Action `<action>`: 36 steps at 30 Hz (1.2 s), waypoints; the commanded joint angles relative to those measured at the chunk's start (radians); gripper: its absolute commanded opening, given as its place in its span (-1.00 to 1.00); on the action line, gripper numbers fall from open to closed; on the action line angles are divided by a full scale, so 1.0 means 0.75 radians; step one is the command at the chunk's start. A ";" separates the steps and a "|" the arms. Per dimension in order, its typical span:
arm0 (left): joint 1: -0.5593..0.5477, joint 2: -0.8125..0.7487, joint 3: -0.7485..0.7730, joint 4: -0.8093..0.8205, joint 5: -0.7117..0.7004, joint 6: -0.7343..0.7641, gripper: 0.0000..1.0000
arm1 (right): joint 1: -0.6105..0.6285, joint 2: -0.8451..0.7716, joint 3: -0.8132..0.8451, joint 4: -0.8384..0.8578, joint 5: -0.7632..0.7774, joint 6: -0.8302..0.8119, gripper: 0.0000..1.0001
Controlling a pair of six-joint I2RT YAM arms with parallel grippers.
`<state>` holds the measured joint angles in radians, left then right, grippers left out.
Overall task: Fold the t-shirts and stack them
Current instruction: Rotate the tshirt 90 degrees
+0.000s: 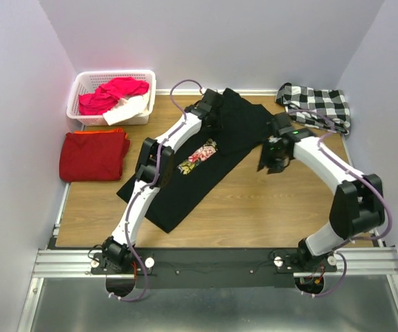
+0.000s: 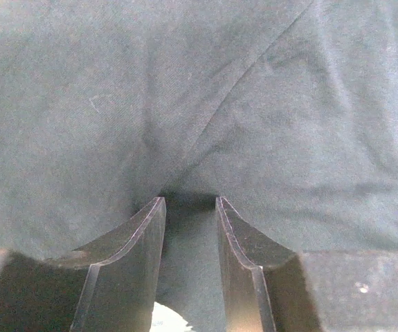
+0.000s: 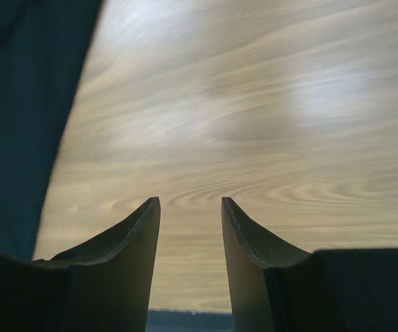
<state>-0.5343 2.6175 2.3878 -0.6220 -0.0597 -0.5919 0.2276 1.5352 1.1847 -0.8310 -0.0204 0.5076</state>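
Observation:
The black t-shirt (image 1: 182, 188) lies spread diagonally across the wooden table, its pink floral print (image 1: 199, 155) facing up. My left gripper (image 1: 210, 113) is down on the shirt's far part. In the left wrist view its jaws (image 2: 189, 200) stand apart, with black cloth (image 2: 254, 104) filling the view and lying between the fingers. My right gripper (image 1: 270, 160) hangs over bare wood just right of the shirt, open and empty (image 3: 190, 200). The shirt's edge (image 3: 19, 104) shows at the left of that view. The dark-red t-shirt (image 1: 93, 155) lies folded at the table's left edge.
A white basket (image 1: 81, 79) with pink and white clothes stands at the back left. A black-and-white checked cloth (image 1: 316, 104) lies at the back right. Bare wood (image 1: 268, 207) shows in front of the right gripper. Walls close in on three sides.

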 commanded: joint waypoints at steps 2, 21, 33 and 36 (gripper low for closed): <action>0.050 -0.019 -0.112 0.160 0.327 0.143 -0.10 | 0.361 0.178 0.099 0.067 -0.010 0.033 0.00; 0.166 -0.418 -0.196 0.128 0.090 0.433 -0.04 | 0.934 0.736 0.668 0.053 -0.008 -0.075 -0.01; 0.236 -0.500 -0.292 0.101 0.014 0.480 -0.04 | 0.983 0.886 0.679 0.028 -0.028 -0.110 -0.01; 0.240 -0.506 -0.296 0.099 0.010 0.486 -0.04 | 0.985 0.825 0.536 0.014 -0.012 -0.100 -0.01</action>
<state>-0.3450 2.2986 2.1685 -0.5293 -0.0185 -0.2539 0.9565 2.1799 1.7008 -0.7761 -0.0380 0.4397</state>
